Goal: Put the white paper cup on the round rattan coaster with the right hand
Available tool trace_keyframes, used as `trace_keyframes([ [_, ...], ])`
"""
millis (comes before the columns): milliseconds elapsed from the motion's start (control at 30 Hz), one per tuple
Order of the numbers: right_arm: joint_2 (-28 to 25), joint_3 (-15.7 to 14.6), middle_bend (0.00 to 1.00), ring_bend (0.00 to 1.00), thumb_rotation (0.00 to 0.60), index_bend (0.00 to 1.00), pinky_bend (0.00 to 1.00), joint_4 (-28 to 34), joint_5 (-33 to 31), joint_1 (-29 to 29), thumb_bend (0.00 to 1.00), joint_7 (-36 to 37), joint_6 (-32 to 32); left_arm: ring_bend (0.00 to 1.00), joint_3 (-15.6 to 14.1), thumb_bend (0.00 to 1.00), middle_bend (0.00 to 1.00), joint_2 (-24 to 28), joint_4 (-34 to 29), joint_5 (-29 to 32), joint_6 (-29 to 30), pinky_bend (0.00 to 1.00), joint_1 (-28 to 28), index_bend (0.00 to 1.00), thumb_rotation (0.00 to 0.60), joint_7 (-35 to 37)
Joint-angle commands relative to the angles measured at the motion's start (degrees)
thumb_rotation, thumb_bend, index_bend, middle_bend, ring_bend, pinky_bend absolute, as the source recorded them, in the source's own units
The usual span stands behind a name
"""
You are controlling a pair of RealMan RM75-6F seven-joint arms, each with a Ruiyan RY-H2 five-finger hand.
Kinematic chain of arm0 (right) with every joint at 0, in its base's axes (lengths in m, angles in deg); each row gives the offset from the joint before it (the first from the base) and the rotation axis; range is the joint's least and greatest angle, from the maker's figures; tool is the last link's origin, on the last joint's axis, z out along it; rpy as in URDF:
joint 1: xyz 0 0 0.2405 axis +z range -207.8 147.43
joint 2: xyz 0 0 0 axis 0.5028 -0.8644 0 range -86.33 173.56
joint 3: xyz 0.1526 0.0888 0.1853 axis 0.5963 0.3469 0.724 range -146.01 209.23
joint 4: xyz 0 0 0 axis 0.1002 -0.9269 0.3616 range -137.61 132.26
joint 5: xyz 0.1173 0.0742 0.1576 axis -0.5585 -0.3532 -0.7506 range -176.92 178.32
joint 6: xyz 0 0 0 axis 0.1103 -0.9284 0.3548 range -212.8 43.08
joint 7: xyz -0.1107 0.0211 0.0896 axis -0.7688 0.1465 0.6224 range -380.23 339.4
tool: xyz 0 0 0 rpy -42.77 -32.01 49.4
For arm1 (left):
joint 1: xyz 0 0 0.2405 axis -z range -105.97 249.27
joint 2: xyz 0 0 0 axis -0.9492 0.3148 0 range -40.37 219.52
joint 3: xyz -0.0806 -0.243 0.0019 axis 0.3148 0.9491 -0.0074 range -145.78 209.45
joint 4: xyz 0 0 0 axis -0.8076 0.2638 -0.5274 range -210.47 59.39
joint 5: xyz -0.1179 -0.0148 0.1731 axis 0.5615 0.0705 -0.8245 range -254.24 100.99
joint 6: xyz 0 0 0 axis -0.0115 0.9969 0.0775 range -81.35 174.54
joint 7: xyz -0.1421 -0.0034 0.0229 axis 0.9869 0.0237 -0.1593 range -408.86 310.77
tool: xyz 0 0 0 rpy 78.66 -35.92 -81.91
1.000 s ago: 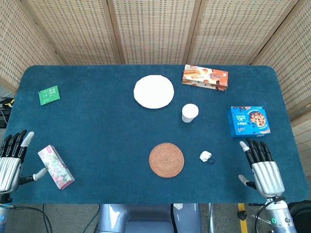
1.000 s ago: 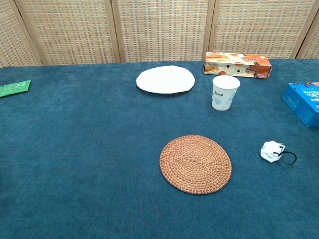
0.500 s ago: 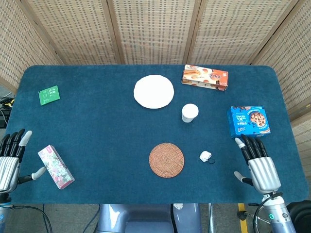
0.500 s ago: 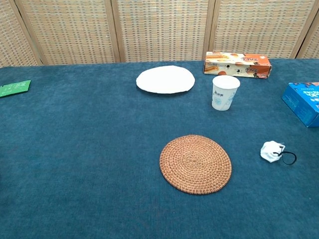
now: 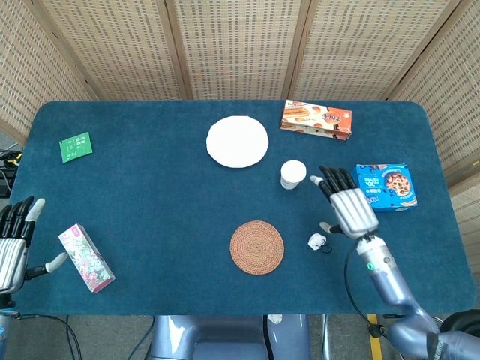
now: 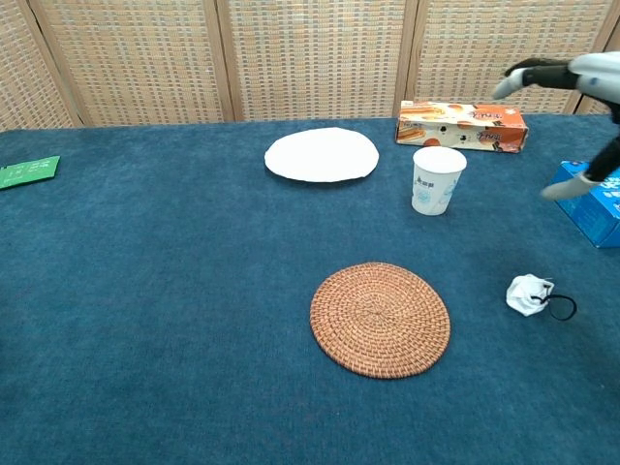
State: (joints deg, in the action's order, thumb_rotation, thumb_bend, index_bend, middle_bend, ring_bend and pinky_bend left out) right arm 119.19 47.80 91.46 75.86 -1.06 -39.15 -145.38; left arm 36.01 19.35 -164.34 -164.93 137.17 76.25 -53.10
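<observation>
The white paper cup [image 5: 292,174] [image 6: 438,179] stands upright on the blue cloth, right of the white plate. The round rattan coaster [image 5: 257,247] [image 6: 380,318] lies bare nearer the front edge, below the cup. My right hand [image 5: 346,204] [image 6: 579,87] hovers open with fingers spread, just right of the cup and not touching it. My left hand [image 5: 13,244] stays open at the table's left front edge, holding nothing.
A white plate [image 5: 238,141] lies behind the cup. An orange snack box [image 5: 316,120] sits at the back, a blue cookie box [image 5: 384,187] at the right. A crumpled white wad [image 5: 317,241] lies right of the coaster. A floral box [image 5: 85,257] and a green card [image 5: 75,146] are at the left.
My right hand has moved from the front right edge and swung left and forward, ending beside the cup. The left hand has barely moved. The cup and coaster have not moved.
</observation>
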Motion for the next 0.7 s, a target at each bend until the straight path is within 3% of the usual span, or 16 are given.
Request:
trace_keyframes([
  [33,4.41,3.34,0.00,0.00,0.600,0.14,0.00,-3.64,-6.23,6.40,0.03,-3.90,5.57,0.00,0.34,0.00,0.00,-0.08,0.38,0.49,-0.18,0.00,0.13,0.00,0.000,0.32],
  [433,9.89,5.00,0.00,0.00,0.600,0.17,0.01,-14.02,-15.90,16.09,0.03,-8.01,12.12,0.00,0.62,0.00,0.00,-0.26,0.86,1.13,-0.59,0.00,0.42,0.00,0.000,0.16],
  [700,12.76,3.78,0.00,0.00,0.600,0.17,0.01,-22.32,-20.08,19.73,0.04,-7.60,16.02,0.00,0.90,0.00,0.00,-0.92,1.99,2.17,-1.73,0.00,0.92,0.00,0.000,0.04],
])
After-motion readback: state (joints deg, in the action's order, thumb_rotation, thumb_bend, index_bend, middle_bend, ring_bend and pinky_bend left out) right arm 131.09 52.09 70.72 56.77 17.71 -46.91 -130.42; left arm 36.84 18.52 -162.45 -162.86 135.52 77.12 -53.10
